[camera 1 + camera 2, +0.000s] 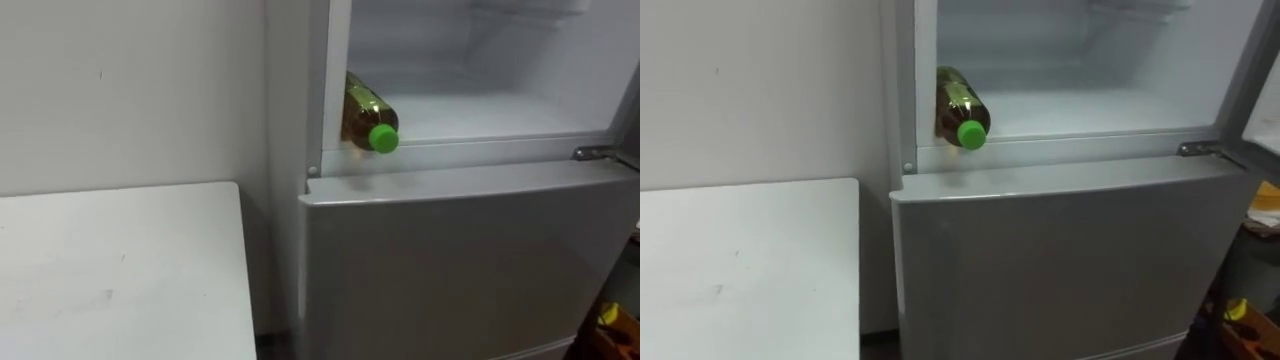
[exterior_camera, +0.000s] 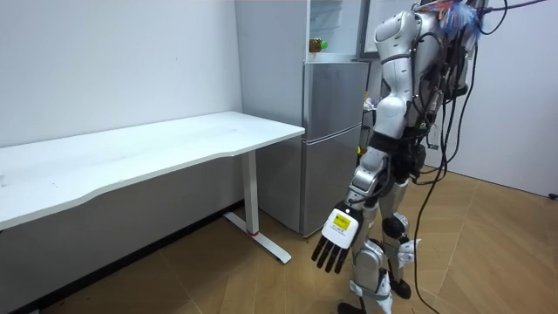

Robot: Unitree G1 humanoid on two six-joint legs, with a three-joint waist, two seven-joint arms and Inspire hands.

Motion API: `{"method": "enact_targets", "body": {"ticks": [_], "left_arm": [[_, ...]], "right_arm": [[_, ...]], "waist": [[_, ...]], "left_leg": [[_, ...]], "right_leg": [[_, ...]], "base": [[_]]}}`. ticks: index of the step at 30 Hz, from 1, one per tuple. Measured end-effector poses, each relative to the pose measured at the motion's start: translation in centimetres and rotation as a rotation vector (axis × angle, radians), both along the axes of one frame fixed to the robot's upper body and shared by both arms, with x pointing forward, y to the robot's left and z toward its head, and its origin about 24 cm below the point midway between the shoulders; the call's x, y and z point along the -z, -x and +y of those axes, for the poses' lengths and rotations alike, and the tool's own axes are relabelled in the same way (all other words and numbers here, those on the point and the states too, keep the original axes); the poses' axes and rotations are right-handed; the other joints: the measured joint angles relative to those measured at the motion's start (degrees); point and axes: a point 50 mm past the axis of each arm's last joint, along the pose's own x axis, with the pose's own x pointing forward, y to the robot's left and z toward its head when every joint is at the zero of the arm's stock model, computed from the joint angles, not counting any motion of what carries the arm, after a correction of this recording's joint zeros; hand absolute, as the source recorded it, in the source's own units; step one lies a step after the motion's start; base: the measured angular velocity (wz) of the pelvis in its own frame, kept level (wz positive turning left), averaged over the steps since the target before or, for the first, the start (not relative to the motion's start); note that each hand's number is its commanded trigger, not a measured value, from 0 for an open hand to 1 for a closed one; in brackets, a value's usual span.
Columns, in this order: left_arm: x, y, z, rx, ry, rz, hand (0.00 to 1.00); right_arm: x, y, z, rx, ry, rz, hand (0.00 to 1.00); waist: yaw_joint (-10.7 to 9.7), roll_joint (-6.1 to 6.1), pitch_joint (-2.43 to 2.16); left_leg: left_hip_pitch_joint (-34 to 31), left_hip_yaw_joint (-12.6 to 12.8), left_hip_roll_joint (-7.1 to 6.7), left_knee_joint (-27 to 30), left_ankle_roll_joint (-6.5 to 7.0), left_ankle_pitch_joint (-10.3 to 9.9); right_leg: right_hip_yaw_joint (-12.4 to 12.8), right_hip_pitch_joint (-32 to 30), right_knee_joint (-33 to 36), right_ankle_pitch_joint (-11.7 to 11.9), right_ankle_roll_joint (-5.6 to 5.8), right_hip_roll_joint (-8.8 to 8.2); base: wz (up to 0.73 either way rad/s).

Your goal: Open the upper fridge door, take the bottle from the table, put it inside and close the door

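Note:
The bottle (image 1: 365,115) of amber liquid lies on its side at the left front of the open upper fridge compartment (image 1: 500,115). Its green cap (image 1: 971,134) points out over the front edge. In the room view the bottle (image 2: 317,44) shows as a small green-capped shape on top of the lower fridge section. I stand close in front of the fridge. My left hand (image 2: 336,237) hangs down by my thigh, fingers straight and holding nothing.
The grey lower fridge door (image 1: 460,260) is closed below the compartment. A white table (image 1: 120,270) stands against the wall just left of the fridge. The upper door (image 2: 360,26) stands open on the right side. A small yellow item (image 1: 610,315) lies low at the right.

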Motion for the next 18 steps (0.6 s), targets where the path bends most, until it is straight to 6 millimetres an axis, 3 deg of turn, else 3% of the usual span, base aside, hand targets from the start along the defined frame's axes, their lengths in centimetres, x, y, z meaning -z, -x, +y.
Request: {"method": "enact_targets", "body": {"ticks": [7,15,18], "left_arm": [[0.4,-1.5,-0.5,0.055,0.015,-0.015,0.0],[0.7,-2.2,-1.2,0.116,0.039,-0.018,0.0],[0.8,-2.7,-1.8,0.166,0.05,-0.016,0.0]], "right_arm": [[-0.5,-0.5,1.6,-0.07,0.049,-0.028,0.0],[-0.2,-1.3,4.0,-0.154,0.024,-0.106,0.0],[-0.2,-1.7,5.1,-0.202,0.036,-0.132,0.0]], "waist": [[1.2,1.35,-0.59],[2.0,1.86,-0.6],[2.7,2.72,-1.02]], "left_leg": [[-0.4,1.5,0.04,0.1,0.02,0.0],[-0.4,1.5,0.08,0.6,0.07,0.0],[-0.4,1.4,0.08,0.7,0.14,-0.1]], "right_leg": [[1.5,-1.3,1.4,0.2,-0.1,0.09],[1.5,-1.5,1.3,0.2,-0.09,0.08],[1.6,-1.4,0.9,0.3,-0.01,0.09]], "base": [[-0.12],[-0.01],[0.0]]}}
